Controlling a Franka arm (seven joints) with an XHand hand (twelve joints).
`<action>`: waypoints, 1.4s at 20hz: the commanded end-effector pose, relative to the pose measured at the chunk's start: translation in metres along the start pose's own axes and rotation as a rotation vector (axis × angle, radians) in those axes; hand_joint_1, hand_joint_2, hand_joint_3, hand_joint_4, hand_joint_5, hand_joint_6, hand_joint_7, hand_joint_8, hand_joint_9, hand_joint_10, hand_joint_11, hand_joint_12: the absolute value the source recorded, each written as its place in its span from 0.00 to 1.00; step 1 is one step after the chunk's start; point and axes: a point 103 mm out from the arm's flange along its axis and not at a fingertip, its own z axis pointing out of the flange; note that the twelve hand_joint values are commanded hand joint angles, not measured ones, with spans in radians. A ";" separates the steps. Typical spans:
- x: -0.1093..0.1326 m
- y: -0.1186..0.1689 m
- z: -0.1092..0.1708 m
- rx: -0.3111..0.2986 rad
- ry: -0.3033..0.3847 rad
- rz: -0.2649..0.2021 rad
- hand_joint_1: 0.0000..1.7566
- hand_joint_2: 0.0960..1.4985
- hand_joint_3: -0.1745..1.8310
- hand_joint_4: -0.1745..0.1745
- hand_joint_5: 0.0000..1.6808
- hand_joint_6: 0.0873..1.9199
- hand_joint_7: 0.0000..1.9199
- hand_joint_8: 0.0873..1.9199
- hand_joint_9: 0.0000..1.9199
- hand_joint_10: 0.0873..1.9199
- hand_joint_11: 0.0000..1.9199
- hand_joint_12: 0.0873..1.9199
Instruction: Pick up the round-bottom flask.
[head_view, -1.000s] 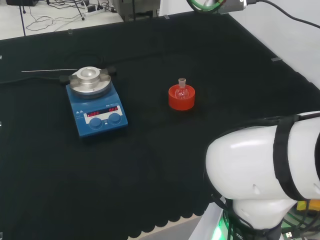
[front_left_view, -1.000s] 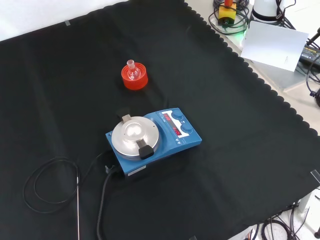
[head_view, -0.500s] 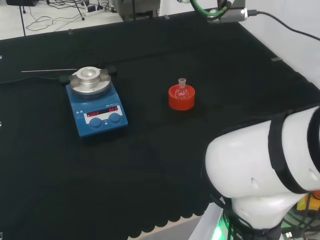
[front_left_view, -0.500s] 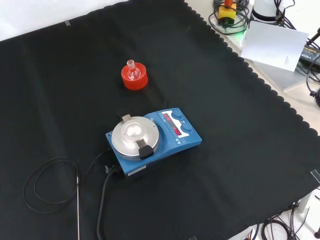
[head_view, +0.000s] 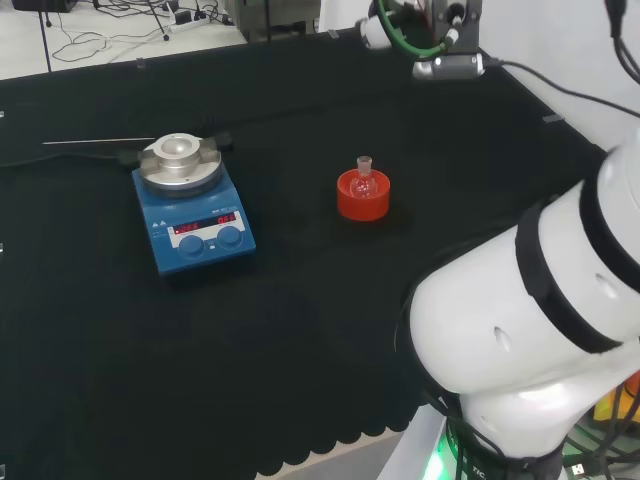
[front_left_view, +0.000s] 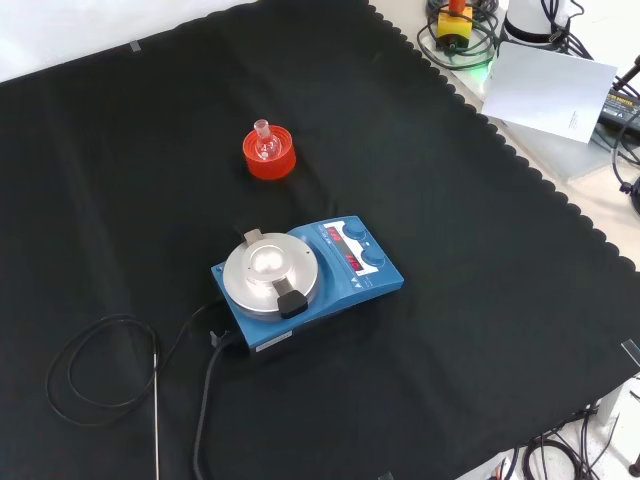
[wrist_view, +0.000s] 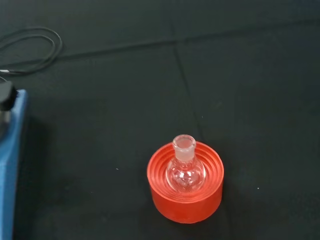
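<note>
A small clear round-bottom flask (head_view: 363, 178) stands upright, neck up, in a red ribbed ring stand (head_view: 362, 200) near the middle of the black cloth. The front view has the flask (front_left_view: 264, 143) and its stand (front_left_view: 270, 162) toward the upper left. From the wrist view the flask (wrist_view: 185, 169) sits in the stand (wrist_view: 185, 202) some way below the camera, with nothing touching it. The arm's wrist end with a green cable (head_view: 440, 40) hangs at the head view's top edge, beyond the flask. How the hand stands cannot be made out.
A blue hotplate stirrer (head_view: 193, 215) with a round metal top stands left of the flask in the head view, nearer the camera in the front view (front_left_view: 310, 280). Its black cable and a thin metal probe (front_left_view: 155, 410) lie beside it. The arm's white link (head_view: 530, 330) fills the lower right.
In the head view the arm's white links have swung up and to the right, and the wrist end has come lower into the top of the view. The flask and stand have not moved.
</note>
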 end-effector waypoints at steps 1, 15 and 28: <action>-0.024 0.042 0.043 -0.021 0.058 0.010 0.27 0.72 0.24 0.45 0.26 0.06 0.09 0.28 0.17 0.32 0.06 0.70; -0.037 0.067 0.125 0.040 0.204 0.045 0.45 0.43 0.39 0.42 0.30 0.01 0.11 0.30 0.20 0.32 0.06 0.71; -0.030 0.080 0.181 0.084 0.224 0.060 0.47 0.35 0.40 0.46 0.34 0.01 0.08 0.31 0.16 0.35 0.03 0.75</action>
